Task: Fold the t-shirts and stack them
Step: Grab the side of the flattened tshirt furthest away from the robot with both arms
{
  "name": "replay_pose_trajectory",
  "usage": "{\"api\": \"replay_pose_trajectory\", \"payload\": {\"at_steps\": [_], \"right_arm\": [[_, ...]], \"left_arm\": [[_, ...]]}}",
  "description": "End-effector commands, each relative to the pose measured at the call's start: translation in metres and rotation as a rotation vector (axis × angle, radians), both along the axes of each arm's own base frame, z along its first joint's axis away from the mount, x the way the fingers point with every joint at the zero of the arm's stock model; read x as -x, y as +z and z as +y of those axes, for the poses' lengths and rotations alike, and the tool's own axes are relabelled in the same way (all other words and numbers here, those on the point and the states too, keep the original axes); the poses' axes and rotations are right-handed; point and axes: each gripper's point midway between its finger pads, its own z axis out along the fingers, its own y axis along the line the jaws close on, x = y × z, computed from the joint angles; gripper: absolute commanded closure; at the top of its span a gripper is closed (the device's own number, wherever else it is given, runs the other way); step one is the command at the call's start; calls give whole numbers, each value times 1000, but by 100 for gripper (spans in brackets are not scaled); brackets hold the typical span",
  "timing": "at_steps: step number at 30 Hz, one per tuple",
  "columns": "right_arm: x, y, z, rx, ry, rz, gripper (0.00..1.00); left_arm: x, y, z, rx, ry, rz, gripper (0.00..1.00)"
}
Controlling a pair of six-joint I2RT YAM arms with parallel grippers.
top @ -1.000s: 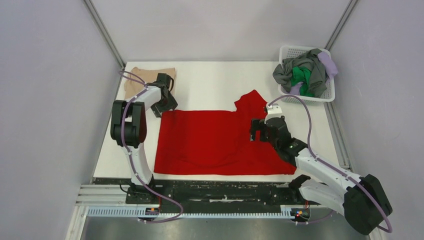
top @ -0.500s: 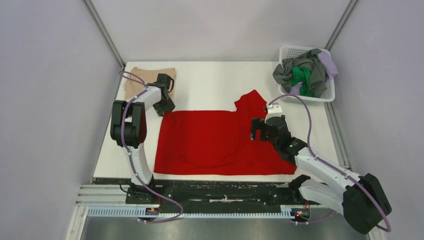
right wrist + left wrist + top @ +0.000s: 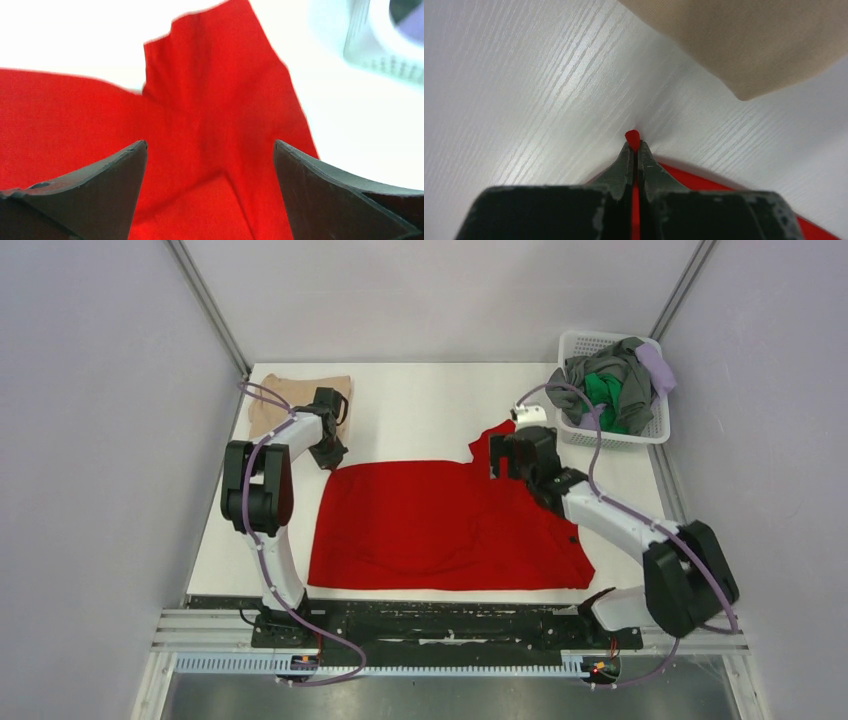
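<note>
On the white table (image 3: 430, 400) the red t-shirt (image 3: 440, 525) lies spread flat, one of five shirts I can count. The single white basket (image 3: 575, 340), off beyond its far right sleeve, holds a heap of three: a grey t-shirt (image 3: 600, 365), a green t-shirt (image 3: 603, 395) and a lavender t-shirt (image 3: 655, 365). The beige t-shirt (image 3: 290, 395) lies just past its far left corner. The left wrist view shows the left gripper (image 3: 636, 150) pressed together, pinching the very tip of that corner. The right wrist view shows the right gripper (image 3: 210, 150) spread wide over the rumpled sleeve.
</note>
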Motion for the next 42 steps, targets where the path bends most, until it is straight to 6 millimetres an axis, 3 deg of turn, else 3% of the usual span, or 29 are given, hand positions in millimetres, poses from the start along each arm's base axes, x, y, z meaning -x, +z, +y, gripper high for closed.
{"api": "replay_pose_trajectory", "payload": {"at_steps": [1, 5, 10, 11, 15, 18, 26, 31, 42], "right_arm": [[-64, 31, 11, 57, 9, -70, 2], [-120, 30, 22, 96, 0, -60, 4], [-177, 2, 22, 161, -36, 4, 7], [-186, -9, 20, 170, -51, 23, 8], [-217, -22, 9, 197, -90, 40, 11], [-229, -42, 1, 200, -105, 82, 13], [-200, -90, -6, 155, -104, 204, 22], [-181, -99, -3, 103, -102, 238, 34], [-149, -107, -19, 65, -167, 262, 40]], "left_arm": [[-3, 12, 3, -15, -22, -9, 98], [-3, 15, 2, -12, -30, -22, 98], [-1, 22, 1, -6, -43, -57, 98], [-1, 24, 0, -3, -48, -63, 98], [-1, 29, -4, 15, -69, -71, 98], [1, 30, -6, 19, -73, -75, 98], [1, 32, -9, 28, -73, -83, 98], [1, 32, -10, 32, -75, -83, 98], [4, 32, -13, 45, -67, -88, 98]]}}
